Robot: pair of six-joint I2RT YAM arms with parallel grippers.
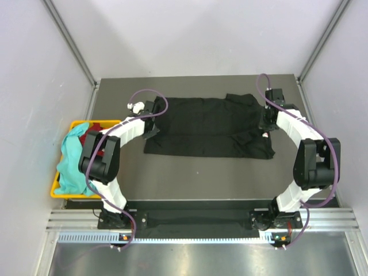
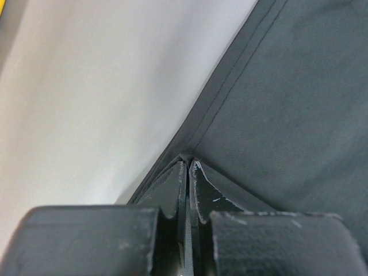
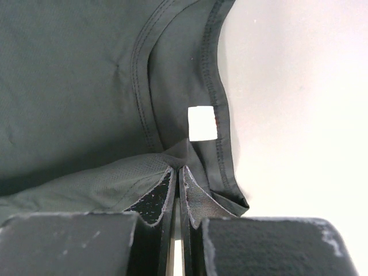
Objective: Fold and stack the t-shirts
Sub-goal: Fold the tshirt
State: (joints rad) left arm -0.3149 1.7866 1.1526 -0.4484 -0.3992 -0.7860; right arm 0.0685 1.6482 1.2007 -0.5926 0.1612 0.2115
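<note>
From above, no writing can be read on anything. The left arm reaches forward and bends inward, and the left gripper is down at one end of the black t-shirt. The right arm arcs forward and inward, with the right gripper at the shirt's other end. The shirt lies flat on the table, stretched between the two grippers. Well outside the left gripper, beside that arm's elbow, a yellow basket holds a teal t-shirt and a red t-shirt. In the left wrist view the fingers are pressed together, pinching the stitched hem at the black cloth's edge; the shirt spreads ahead and to one side of the tips, with bare table on the other. In the right wrist view a small white neck label sits just ahead of the fingertips, blank as far as can be seen. The fingers are pressed together on a fold of black cloth at the neckline.
</note>
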